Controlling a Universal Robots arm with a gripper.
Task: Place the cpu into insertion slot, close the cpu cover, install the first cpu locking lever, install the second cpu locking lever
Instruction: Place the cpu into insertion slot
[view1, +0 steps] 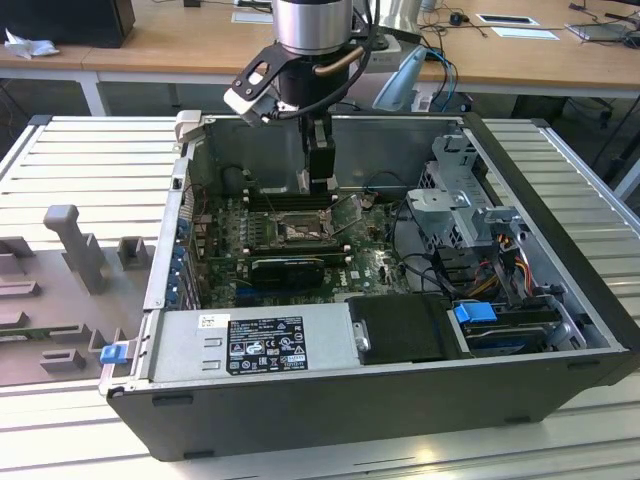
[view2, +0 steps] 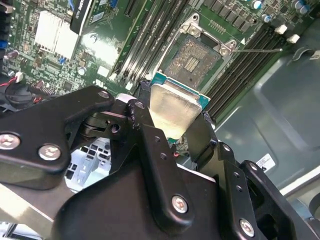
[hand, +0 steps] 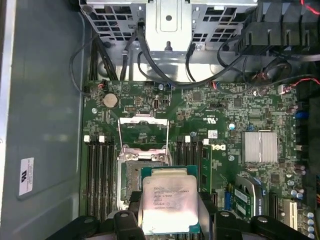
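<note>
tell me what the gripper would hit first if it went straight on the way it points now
Most likely the insertion slot: the gripper, shut on the cpu, points down at the motherboard with the open slot ahead, so the cpu would touch first. Alignment looks slightly off, so perhaps its rim.

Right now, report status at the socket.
Status: fingers shut on cpu; insertion slot bare, cpu not yet seated; cpu cover up, nothing lying in the slot.
</note>
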